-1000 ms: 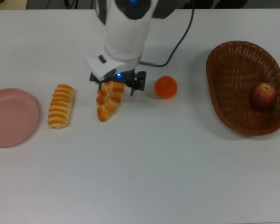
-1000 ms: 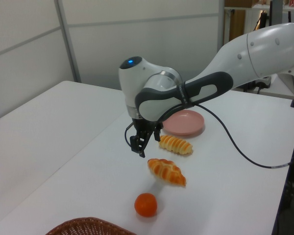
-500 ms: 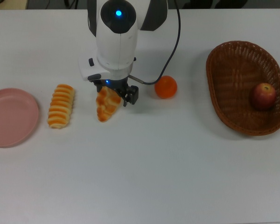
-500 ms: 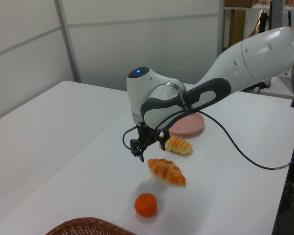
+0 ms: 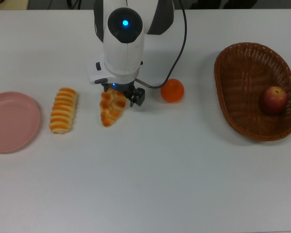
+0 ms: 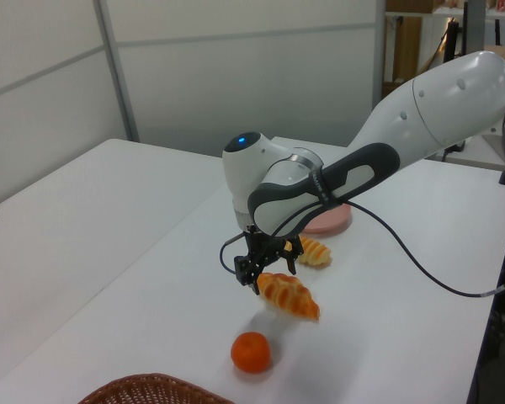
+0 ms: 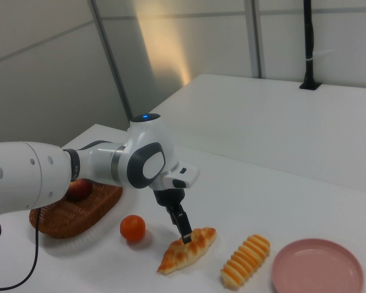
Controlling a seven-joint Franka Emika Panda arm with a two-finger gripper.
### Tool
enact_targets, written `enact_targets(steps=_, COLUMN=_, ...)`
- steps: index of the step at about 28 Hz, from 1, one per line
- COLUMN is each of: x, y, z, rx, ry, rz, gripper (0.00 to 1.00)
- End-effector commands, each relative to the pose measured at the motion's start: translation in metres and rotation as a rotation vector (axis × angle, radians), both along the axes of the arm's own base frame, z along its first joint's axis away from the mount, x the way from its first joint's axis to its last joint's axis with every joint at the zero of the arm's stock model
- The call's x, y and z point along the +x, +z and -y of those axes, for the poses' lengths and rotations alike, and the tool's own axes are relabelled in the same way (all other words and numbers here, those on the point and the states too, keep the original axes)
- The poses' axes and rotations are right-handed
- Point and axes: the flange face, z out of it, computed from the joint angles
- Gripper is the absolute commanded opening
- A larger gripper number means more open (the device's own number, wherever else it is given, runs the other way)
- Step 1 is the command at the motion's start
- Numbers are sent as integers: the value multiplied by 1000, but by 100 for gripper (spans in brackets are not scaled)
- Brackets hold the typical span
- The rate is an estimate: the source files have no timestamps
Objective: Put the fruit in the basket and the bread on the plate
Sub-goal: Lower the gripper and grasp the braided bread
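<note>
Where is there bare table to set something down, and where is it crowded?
The table is bare along the whole strip on the near side of the top view, below the row of items. The row is crowded: plate, striped roll, croissant under the gripper, mandarin. A bare gap separates the mandarin from the basket.

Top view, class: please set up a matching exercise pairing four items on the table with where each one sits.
Column 1:
1. apple
2. mandarin
3. braided loaf
4. plate

Column 2:
A. at the top view's far left edge
B. inside the basket
C. directly under the gripper
D. on the table between the gripper and the basket

Pairs: 1-B, 2-D, 3-C, 4-A
</note>
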Motion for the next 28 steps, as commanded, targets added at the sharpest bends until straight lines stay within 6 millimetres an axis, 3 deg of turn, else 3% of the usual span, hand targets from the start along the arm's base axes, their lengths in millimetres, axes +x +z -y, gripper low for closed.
enact_targets(steps=1, x=-15, y=6, z=17, rx=6, ry=77, rz=7, gripper=100)
enact_targets(steps=7, x=-12, y=1, z=30, rx=-9, ry=113, rz=11, gripper=100)
enact_targets(steps=16, x=-16, y=-47, z=20, rx=-90, ry=168, rz=22, gripper=100)
enact_targets(steps=24, x=-14, y=-49, z=18, rx=-105, ry=150, rz=30, gripper=100)
enact_targets(steps=26, x=-14, y=-48, z=18, rx=-106, ry=148, rz=31, gripper=90)
enact_targets(steps=28, x=-14, y=-49, z=20, rx=-105, ry=147, rz=31, gripper=65)
